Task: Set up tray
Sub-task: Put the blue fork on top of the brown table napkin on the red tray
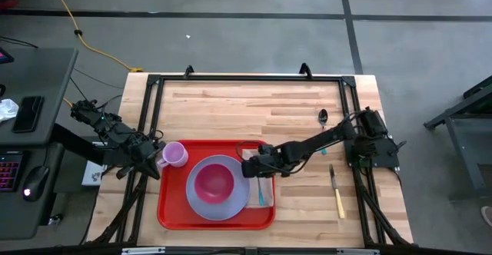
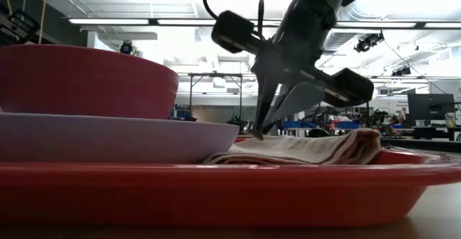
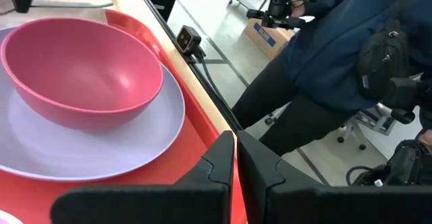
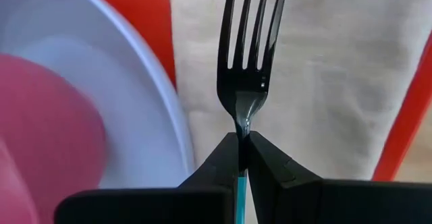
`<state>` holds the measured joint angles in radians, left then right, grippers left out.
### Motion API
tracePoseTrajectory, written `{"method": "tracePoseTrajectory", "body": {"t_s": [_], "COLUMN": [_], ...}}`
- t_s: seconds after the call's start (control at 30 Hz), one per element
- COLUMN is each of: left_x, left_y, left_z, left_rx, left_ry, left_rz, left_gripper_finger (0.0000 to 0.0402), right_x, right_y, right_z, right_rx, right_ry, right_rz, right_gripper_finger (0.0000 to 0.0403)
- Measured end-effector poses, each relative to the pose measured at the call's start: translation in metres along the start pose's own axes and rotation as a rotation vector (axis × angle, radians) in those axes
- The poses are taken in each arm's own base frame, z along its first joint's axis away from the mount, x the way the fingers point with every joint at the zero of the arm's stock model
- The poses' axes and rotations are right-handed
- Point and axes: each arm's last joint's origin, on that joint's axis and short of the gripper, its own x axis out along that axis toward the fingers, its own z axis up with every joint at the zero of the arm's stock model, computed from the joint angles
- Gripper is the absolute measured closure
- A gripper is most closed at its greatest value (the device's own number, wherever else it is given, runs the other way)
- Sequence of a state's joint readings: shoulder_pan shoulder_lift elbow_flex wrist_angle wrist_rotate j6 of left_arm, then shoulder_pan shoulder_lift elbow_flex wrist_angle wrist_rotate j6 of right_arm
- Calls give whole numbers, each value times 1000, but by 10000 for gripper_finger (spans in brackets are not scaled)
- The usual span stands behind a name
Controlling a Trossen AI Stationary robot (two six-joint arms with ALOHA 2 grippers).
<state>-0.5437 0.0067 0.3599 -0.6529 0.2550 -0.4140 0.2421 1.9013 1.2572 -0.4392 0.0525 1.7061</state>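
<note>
We have the right gripper (image 4: 239, 140) clamped on the fork (image 4: 248, 48), hovering just above the napkin (image 1: 264, 192) at the tray's (image 1: 171, 213) three o'clock side. Fork's long axis runs along the napkin's length. Left gripper (image 1: 154, 154), closed and empty, waits at nine o'clock.

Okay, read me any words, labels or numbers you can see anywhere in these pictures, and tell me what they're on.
None can be read.
Cardboard box on the floor in the left wrist view: a blue label, too blurred to read.
Tray, plate, bowl, napkin, fork: no markings.
</note>
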Motion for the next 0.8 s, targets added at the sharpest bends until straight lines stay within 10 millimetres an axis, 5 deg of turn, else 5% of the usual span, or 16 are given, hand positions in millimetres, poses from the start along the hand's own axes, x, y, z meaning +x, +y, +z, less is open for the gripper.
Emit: {"method": "tracePoseTrajectory", "body": {"t_s": [0.8], "left_x": [0], "left_y": [-1], "left_z": [0], "left_rx": [-1], "left_ry": [11], "left_rz": [-24], "left_gripper_finger": [353], "right_x": [0], "right_y": [-5], "right_z": [6], "right_rx": [-2], "right_ry": [-37], "right_rz": [-60], "right_gripper_finger": [391]}}
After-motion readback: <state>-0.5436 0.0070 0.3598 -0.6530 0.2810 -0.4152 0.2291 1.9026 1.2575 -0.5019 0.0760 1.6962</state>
